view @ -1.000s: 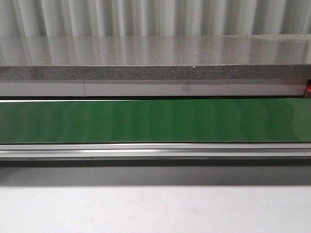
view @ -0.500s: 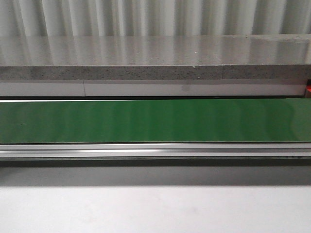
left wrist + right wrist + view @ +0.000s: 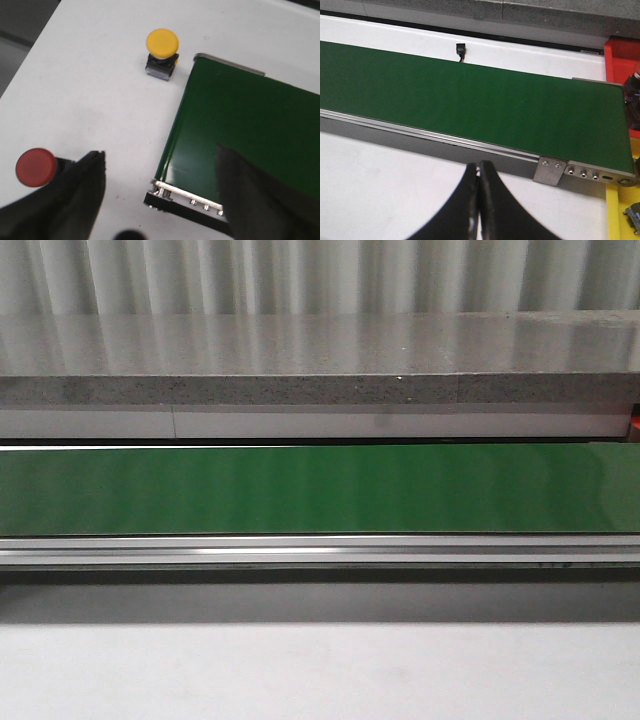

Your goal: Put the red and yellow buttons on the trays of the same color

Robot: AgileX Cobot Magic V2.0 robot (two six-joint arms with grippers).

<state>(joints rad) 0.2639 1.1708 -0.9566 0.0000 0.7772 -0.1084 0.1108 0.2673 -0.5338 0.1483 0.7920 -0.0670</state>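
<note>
While both buttons sit out on the white table at the belt's end, nothing looks sorted yet. In the left wrist view the yellow button [image 3: 162, 44] stands upright on its dark base near the top centre of the frame, just beside the corner of the green conveyor belt [image 3: 250, 130]. The red button [image 3: 35, 167] is at the lower left, right next to one of the left gripper's [image 3: 160, 192] fingers [image 3: 82, 190] but outside the gap between them, and whether it's actually touching is hard to call. That gripper is spread wide with nothing between its fingers, hanging over the belt's end roller and the white table [image 3: 95, 90].

Over in the right wrist view, the right gripper [image 3: 480, 200] has its fingertips pressed together with nothing caught in them, sitting at the bottom centre over the table just short of the belt's metal rail. The red tray [image 3: 622, 52] peeks in at the upper right edge and a strip of the yellow tray [image 3: 612, 210] shows at the lower right. There's something dark on each tray's edge, too cropped to tell what it is.

The front view shows only bare belt, no buttons riding on it. So both visible buttons look like they're left to move, and the red one seems the likely next pick for the left arm
</note>
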